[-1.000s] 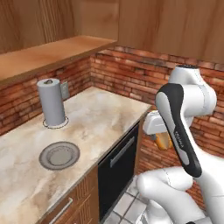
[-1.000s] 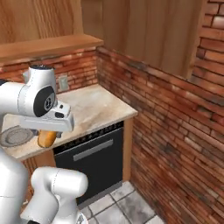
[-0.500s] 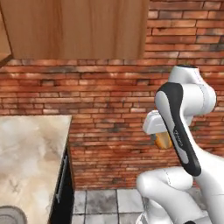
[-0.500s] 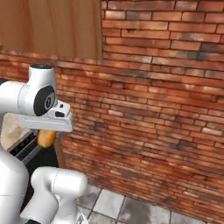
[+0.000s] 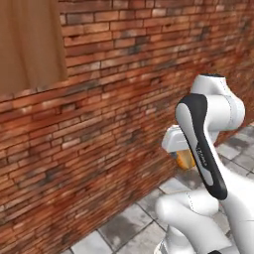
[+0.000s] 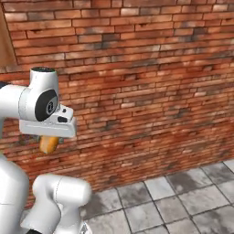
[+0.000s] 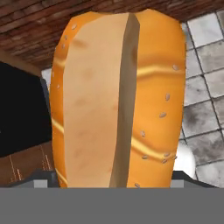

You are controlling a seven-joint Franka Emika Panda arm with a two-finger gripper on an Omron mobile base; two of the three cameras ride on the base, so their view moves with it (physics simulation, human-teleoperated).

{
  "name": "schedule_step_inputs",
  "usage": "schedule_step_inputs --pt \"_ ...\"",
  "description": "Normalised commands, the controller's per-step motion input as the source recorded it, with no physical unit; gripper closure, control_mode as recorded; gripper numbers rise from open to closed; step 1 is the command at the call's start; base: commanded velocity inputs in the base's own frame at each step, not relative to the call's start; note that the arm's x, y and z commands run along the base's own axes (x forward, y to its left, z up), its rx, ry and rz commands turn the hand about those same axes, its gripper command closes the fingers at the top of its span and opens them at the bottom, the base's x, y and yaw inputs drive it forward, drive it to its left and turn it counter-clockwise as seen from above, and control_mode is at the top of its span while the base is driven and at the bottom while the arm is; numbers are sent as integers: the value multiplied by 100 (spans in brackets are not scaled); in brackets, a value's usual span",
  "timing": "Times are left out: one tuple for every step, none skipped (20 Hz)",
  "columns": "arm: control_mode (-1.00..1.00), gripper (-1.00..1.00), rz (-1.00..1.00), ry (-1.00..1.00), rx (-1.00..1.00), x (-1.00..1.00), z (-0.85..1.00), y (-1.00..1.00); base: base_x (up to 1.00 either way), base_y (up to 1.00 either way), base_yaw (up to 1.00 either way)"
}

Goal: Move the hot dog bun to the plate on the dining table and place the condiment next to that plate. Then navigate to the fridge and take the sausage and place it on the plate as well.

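Bun [image 7: 116, 100] sits in your end effector [image 6: 49, 142], jaws spread wide around it, its long axis running straight out along the fingers. In both base views it hangs just under the wrist, facing the brick wall [image 5: 99, 119]. No plate or worktop lies ahead, so you judge the carry unfinished.

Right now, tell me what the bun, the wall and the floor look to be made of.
Hot dog bun: baked bread, glossy golden-orange crust with seeds, paler matte cut face along the split. Wall: rough red-brown brick with darker mortar joints. Floor: grey mottled square tiles, probably stone or ceramic, with dark grout.
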Motion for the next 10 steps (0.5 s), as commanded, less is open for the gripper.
schedule_step_inputs --pt "100 100 0 0 0 0 0 0 -22 0 -95" --pt "100 100 0 0 0 0 0 0 -22 0 -95" --pt "100 100 0 0 0 0 0 0 -22 0 -95" --pt "100 100 0 0 0 0 0 0 -20 0 -95" --pt "100 100 0 0 0 0 0 0 -17 0 -95" --pt "100 100 0 0 0 0 0 0 -8 0 -95" --pt "100 100 0 0 0 0 0 0 0 -6 -93" --pt "100 100 0 0 0 0 0 0 0 -16 -92" --pt "100 100 0 0 0 0 0 0 0 -21 -89" --pt "100 100 0 0 0 0 0 0 2 -24 -86"
